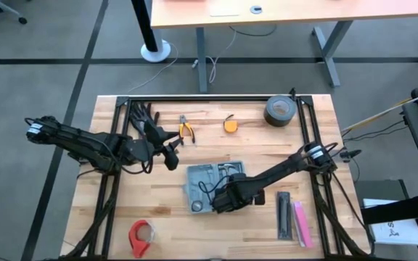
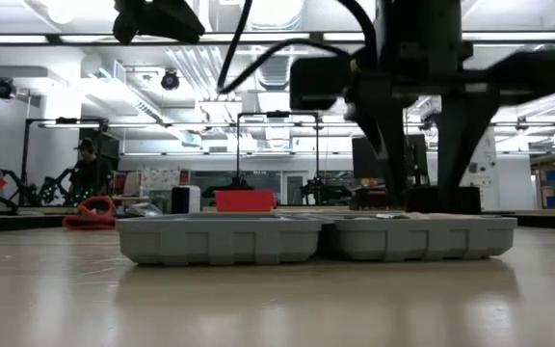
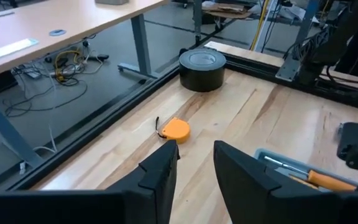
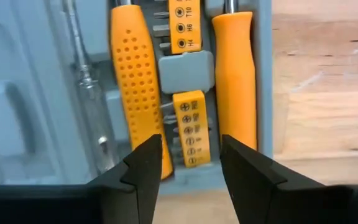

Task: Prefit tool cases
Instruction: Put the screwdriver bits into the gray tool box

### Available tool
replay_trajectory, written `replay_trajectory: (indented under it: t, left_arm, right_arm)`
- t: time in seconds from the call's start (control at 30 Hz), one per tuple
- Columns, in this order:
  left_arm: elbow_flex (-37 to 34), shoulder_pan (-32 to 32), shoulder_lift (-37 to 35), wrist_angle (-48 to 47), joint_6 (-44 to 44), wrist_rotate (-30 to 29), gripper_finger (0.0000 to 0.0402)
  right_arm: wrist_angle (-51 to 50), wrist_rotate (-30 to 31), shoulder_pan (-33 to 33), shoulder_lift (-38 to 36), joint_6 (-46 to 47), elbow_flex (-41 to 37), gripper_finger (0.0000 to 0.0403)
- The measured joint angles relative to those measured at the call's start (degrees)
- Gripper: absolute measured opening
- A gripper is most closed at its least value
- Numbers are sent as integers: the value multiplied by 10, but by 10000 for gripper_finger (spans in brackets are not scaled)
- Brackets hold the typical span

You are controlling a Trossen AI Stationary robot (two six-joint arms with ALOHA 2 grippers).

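1. From above we see the tool case (image 1: 210, 187) lying open near the table's (image 1: 318, 138) middle, the right gripper (image 1: 222, 203) over its near right corner and the left gripper (image 1: 171, 159) raised to its far left.
2. At table height the case (image 2: 316, 237) lies flat.
3. The left wrist shows released fingers (image 3: 160, 174) grasping nothing, an orange tape measure (image 3: 175, 130) beyond.
4. The right wrist shows parted fingers (image 4: 143, 163), empty, above orange-handled tools (image 4: 135, 81).

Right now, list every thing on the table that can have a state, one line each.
Case: open, flat, tools seated in tray.
Right pincer: open, empty, over the case.
Left pincer: open, empty, off the case.
Pliers: lying flat.
Black tape: lying flat.
Red tape: near front edge.
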Motion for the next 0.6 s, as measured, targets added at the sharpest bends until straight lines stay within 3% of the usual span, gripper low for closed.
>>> replay_trajectory:
  t: [0.2, 0.37, 0.5, 0.6]
  left_arm:
    - [0, 0, 0, -1, 12, 0, 111]
    - [0, 0, 0, -3, 27, 16, 103]
    - [0, 0, 0, -12, 48, 61, 97]
    - [0, 0, 0, -24, 71, 93, 93]
  right_arm:
    - [-22, 11, 3, 0, -33, 39, 139]
    - [-25, 40, 3, 0, -206, 39, 122]
    - [-31, 85, 3, 0, -319, 36, 117]
    - [-21, 84, 3, 0, -409, 36, 123]
